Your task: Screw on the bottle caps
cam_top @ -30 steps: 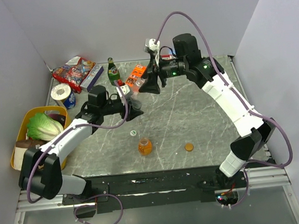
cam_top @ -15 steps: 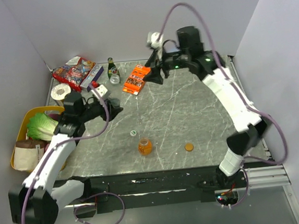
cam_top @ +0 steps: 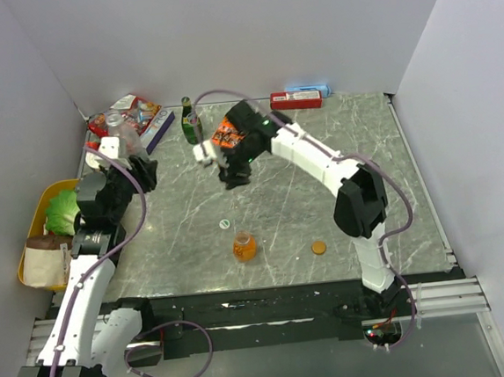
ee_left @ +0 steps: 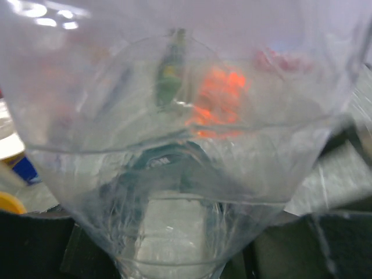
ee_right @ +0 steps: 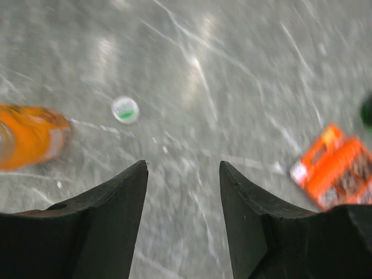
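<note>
Nearest lie the orange-brown cap [cam_top: 318,247] and squat orange bottle [cam_top: 245,246], the white cap [cam_top: 225,223] just beyond on the marble table [cam_top: 396,208]. Past them the right arm stretches leftward, its right claw [ee_right: 183,164] pointing down, wide and empty, while the raised left claw [cam_top: 134,168] at the left grips the translucent bottle [ee_left: 186,174]. Farther back stand a green glass bottle [cam_top: 188,119] and orange packet [cam_top: 227,134], labels too blurred to read.

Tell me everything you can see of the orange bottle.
The orange bottle is squat and rounded, translucent like plastic, amber-orange with green and whitish patches. It stands upright on the marble table near the front edge, and its mouth looks uncapped, though the right wrist view is too blurred to confirm. Nothing touches it; the white cap lies just behind it, apart.
</note>
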